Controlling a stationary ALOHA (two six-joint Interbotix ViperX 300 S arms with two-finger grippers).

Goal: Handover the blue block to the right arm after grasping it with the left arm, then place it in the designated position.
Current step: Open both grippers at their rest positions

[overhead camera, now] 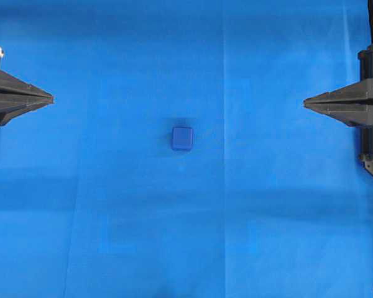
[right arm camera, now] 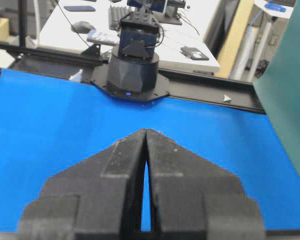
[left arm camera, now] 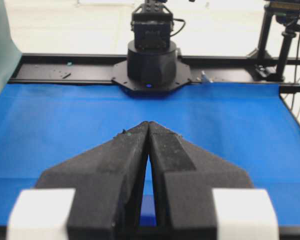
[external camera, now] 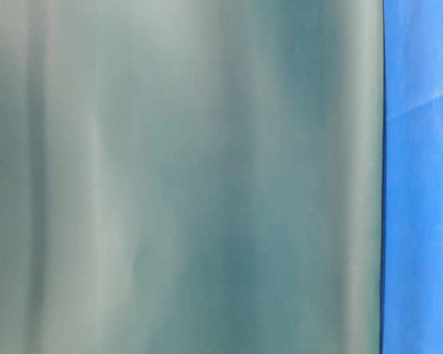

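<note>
- The small dark-blue cube (overhead camera: 182, 138) sits near the middle of the bright blue cloth (overhead camera: 112, 217), untouched.
- The white-bracketed left gripper (overhead camera: 50, 99) and the all-black right gripper (overhead camera: 306, 103) wait at opposite edges, fingers pressed together, empty.
- No step has begun; the left gripper must spread and reach toward the cube.

Cloth, curtain and clutter

A blue cloth (overhead camera: 112, 217) lies under each pincer; a green curtain (external camera: 177, 177) hangs beside; a keyboard (right arm camera: 121, 16) sits far beyond.
</note>
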